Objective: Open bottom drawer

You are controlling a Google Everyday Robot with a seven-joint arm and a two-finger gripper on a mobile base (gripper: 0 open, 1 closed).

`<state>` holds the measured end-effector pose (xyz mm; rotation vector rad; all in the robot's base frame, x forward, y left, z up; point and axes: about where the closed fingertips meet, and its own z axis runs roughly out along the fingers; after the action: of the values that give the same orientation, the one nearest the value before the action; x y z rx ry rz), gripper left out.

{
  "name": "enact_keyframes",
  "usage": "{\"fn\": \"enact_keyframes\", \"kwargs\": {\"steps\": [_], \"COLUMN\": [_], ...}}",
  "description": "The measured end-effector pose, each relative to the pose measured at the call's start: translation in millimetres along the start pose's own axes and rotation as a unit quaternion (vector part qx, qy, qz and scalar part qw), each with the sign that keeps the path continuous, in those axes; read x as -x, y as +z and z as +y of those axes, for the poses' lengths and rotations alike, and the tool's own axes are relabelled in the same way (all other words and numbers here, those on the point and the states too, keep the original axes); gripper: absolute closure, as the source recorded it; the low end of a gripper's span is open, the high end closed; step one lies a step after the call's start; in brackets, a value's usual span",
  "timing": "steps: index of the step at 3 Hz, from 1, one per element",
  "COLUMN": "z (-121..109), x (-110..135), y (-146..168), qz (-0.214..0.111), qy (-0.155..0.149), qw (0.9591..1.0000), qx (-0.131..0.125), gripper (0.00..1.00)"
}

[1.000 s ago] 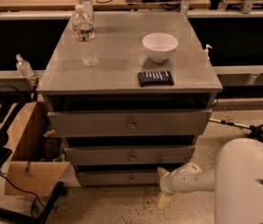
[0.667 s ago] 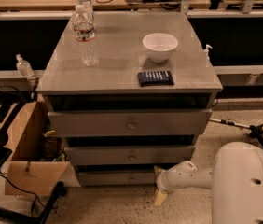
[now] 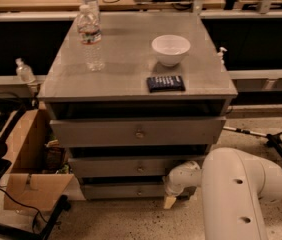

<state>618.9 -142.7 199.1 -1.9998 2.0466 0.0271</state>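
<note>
At the foot of the cabinet (image 3: 126, 69), the bottom drawer (image 3: 121, 190) runs left to right, facing the camera; free floor (image 3: 131, 220) lies before it. The gripper (image 3: 170, 198) is at its right end, open; whether it is closing, I cannot tell.

Things on the grey surface (image 3: 126, 66) and beside it
A clear water bottle (image 3: 92, 39) stands left, a white bowl (image 3: 170, 49) right, a dark packet (image 3: 166, 83) near the front edge; an open cardboard box (image 3: 28, 179) sits on the floor, left.
</note>
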Motion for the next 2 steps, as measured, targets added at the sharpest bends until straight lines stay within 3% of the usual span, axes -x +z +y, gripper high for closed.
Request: {"fn": "enact_keyframes", "kwargs": {"steps": [2], "z": [7.4], "x": [-1.7], "y": [-1.4], "qz": [0.0], "qy": [0.0], "qw": [1.0], "qx": [0.0], "gripper": [0.69]}}
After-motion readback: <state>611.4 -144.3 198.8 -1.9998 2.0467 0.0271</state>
